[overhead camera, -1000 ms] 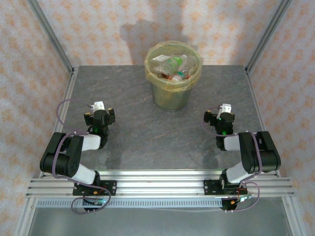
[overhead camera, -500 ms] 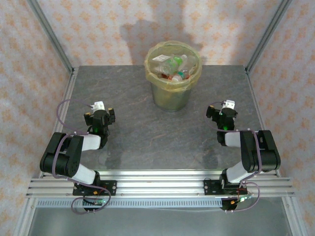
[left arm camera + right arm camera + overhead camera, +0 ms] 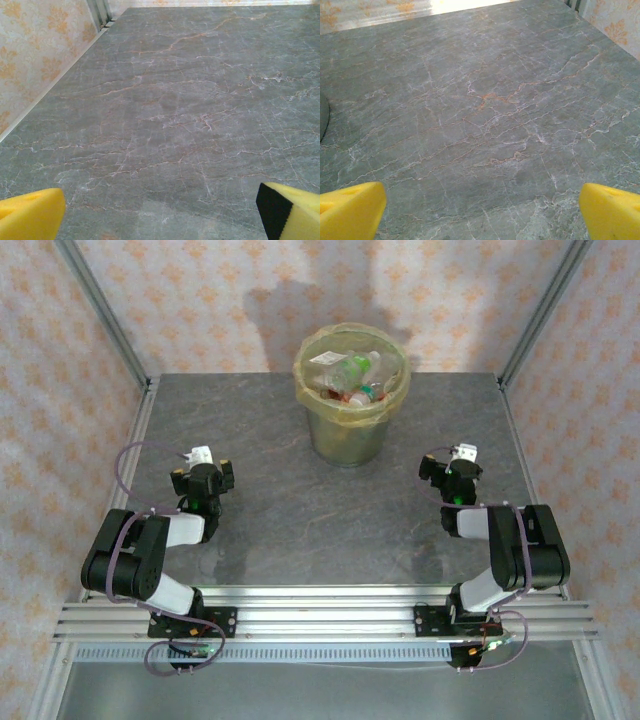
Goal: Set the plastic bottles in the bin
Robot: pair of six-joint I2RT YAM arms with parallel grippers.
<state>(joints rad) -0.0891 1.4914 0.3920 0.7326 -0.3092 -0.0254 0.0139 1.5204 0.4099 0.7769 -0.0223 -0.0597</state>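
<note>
Top external: clear plastic bottles (image 3: 352, 373) lie in the round bag-lined bin (image 3: 348, 443).
We see left hand (image 3: 160, 215) and right hand (image 3: 480, 212) released (yellow pads (image 3: 30, 215) apart).

Our black arms (image 3: 135, 562) have pale grey links (image 3: 186, 530), looped purple cables (image 3: 120, 468) and green lights (image 3: 457, 502); left gripper (image 3: 160, 216) and right gripper (image 3: 481, 212) wear yellow pads (image 3: 30, 215).

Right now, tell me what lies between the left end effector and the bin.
Bare grey marbled table, with nothing on it, from the left end effector to the bin, as the top external view shows.
</note>
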